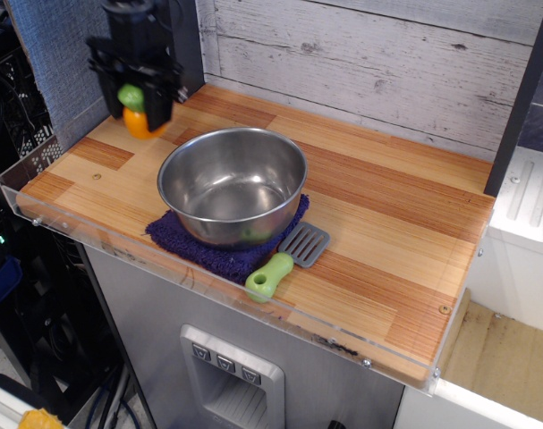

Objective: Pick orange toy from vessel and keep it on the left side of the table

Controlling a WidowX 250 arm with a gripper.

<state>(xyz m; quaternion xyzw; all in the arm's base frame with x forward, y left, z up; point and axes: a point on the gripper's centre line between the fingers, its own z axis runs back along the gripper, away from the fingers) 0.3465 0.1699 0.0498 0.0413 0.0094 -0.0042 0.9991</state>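
My black gripper (139,105) is shut on the orange toy (137,123), a small orange body with a green cap held between the fingers. It hangs low over the left rear part of the wooden table (396,223), at or just above the surface; I cannot tell if it touches. The vessel (233,183), a shiny steel bowl, stands empty to the right and nearer the front, apart from the gripper.
The bowl rests on a dark purple cloth (208,255). A grey spatula with a green handle (287,260) lies by the cloth at the front. A clear acrylic rim (38,170) borders the left and front edges. A wooden wall stands behind.
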